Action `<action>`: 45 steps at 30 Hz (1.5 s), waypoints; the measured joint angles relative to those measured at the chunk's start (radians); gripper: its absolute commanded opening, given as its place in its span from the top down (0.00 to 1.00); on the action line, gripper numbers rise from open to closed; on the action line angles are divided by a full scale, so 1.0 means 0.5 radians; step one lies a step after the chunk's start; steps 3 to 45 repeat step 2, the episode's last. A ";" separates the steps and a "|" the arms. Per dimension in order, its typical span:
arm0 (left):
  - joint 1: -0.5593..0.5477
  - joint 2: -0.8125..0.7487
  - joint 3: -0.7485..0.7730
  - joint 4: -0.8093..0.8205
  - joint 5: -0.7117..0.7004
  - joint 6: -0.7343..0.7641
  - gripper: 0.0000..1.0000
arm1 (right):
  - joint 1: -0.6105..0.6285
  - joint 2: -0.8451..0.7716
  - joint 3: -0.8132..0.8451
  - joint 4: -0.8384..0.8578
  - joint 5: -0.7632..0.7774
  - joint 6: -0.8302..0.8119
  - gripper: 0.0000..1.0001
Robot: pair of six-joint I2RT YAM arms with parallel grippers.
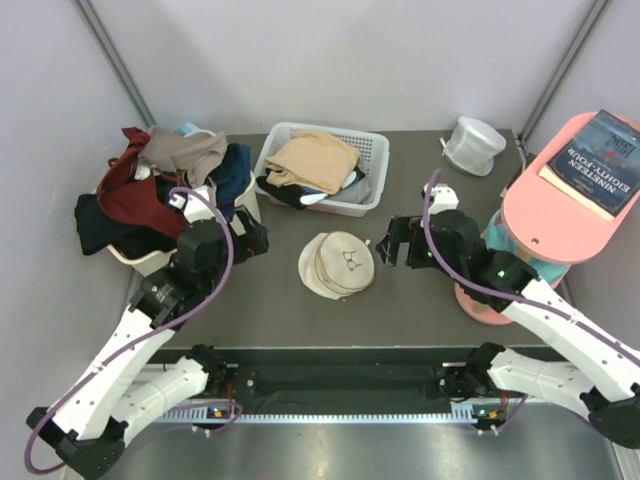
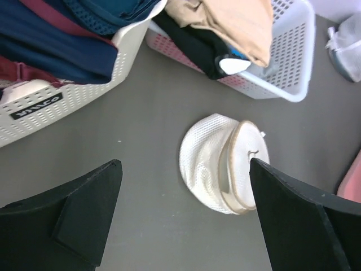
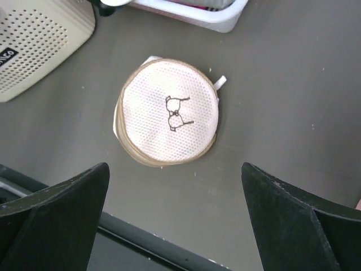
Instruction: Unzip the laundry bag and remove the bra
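The laundry bag [image 1: 337, 264] lies at the centre of the top view on the dark table [image 1: 420, 300], between the left gripper [image 1: 250, 238] and the right gripper [image 1: 396, 243]. Both have their fingers spread wide, grasp nothing, and stand apart from the bag. Nothing covers the bag.

Above it sits a white basket [image 1: 376, 150] of folded clothes. At upper left a cream hamper [image 1: 140, 262] overflows with dark garments, and a greyish round pouch [image 1: 473, 145] rests at upper right. On the pink stand [image 1: 545, 215] at right lies a book [image 1: 598, 160] reading "NINETEEN EIGHTY-FOUR". The bag's mesh face carries a small bra outline [image 3: 176, 113] (the hamper's dark label is not legible).
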 measured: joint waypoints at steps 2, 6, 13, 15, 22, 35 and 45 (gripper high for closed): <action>0.000 0.000 0.006 -0.044 -0.018 0.007 0.01 | 0.000 -0.003 0.000 0.014 0.003 0.002 0.00; 0.000 0.000 0.006 -0.044 -0.018 0.007 0.01 | 0.000 -0.003 0.000 0.014 0.003 0.002 0.00; 0.000 0.000 0.006 -0.044 -0.018 0.007 0.01 | 0.000 -0.003 0.000 0.014 0.003 0.002 0.00; 0.000 0.000 0.006 -0.044 -0.018 0.007 0.01 | 0.000 -0.003 0.000 0.014 0.003 0.002 0.00; 0.000 0.000 0.006 -0.044 -0.018 0.007 0.01 | 0.000 -0.003 0.000 0.014 0.003 0.002 0.00; 0.000 0.000 0.006 -0.044 -0.018 0.007 0.01 | 0.000 -0.003 0.000 0.014 0.003 0.002 0.00; 0.000 0.000 0.006 -0.044 -0.018 0.007 0.01 | 0.000 -0.003 0.000 0.014 0.003 0.002 0.00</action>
